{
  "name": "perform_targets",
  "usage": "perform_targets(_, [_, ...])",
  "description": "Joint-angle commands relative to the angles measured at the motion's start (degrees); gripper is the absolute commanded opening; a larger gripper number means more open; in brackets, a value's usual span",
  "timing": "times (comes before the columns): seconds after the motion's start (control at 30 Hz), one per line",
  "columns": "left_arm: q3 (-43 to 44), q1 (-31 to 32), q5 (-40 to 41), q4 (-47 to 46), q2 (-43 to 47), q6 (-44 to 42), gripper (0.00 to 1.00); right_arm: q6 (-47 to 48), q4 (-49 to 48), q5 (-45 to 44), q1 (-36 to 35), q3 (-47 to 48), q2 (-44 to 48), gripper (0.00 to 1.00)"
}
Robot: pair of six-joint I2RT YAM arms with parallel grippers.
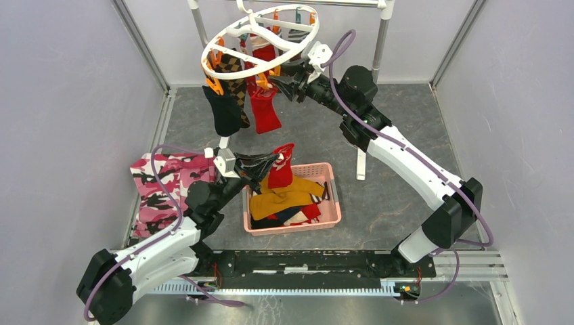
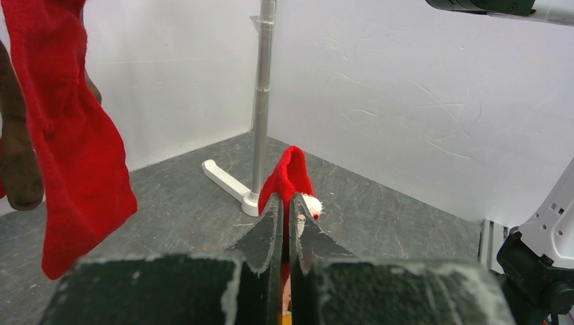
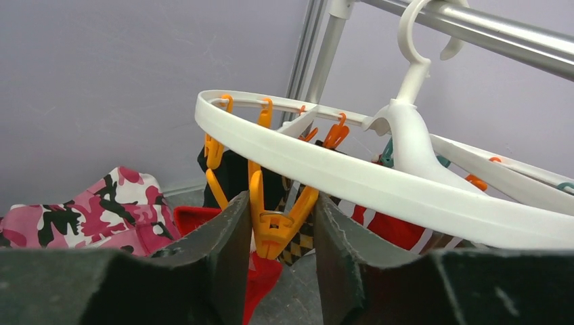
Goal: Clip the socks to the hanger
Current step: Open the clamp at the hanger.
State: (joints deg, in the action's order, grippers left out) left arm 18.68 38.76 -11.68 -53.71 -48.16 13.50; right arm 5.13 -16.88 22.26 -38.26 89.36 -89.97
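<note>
Left gripper (image 2: 288,203) is clamped tight on one end of a red sock (image 2: 291,169), holding it above a pink basket (image 1: 329,220) that contains loose socks (image 1: 284,200) in mustard, red and dark colours. Right gripper (image 3: 276,203) stands partly open, one finger on each side of an orange clip (image 3: 273,227) on the white round hanger (image 3: 352,179); firm contact cannot be confirmed. Hanging socks (image 1: 237,101), black, argyle and red, are clipped beneath the hanger. Camouflage cloth (image 1: 159,186) lies left of the basket on the dark grey mottled floor (image 1: 399,196). Pale walls enclose the cell.
</note>
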Motion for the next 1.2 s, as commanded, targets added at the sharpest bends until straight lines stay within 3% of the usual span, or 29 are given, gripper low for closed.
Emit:
perform_targets(0.0, [0.38,0.15,-0.18,-2.44,0.52,-3.31,0.02,-1.87,-2.72,0.59,-0.24,2.57,-0.05,0.37])
perform_targets(0.17, [0.7,0.17,-0.18,-2.62,0.3,-3.22,0.02,-1.87,-2.63,0.66,-0.21,2.48,0.15,0.21])
perform_targets(0.23, [0.87,0.17,-0.23,-2.78,0.19,-3.08,0.02,-1.87,-2.47,0.81,-0.21,2.48,0.24,0.19])
perform_targets(0.33, [1.09,0.17,-0.5,-3.14,-0.09,-2.83,0.02,-1.92,-2.36,0.94,-0.24,2.57,0.24,0.34])
perform_targets(0.53, [1.1,0.17,-0.68,-3.23,0.13,-2.59,0.02,-2.4,-2.47,1.29,-0.23,3.18,-0.23,0.49])
perform_targets(0.8, [1.08,0.17,-0.8,-3.23,0.15,-2.5,0.02,-2.77,-2.68,0.77,-0.2,3.8,-0.65,0.54])
perform_targets(1.0, [1.01,0.17,-0.79,-3.28,0.17,-2.35,0.02,-3.39,-2.89,0.2,-0.19,4.11,-1.07,0.47])
perform_targets(1.17, [0.93,0.17,-0.81,-3.41,0.15,-2.24,0.02,-3.72,-2.95,-0.01,-0.24,4.13,-1.15,0.31])
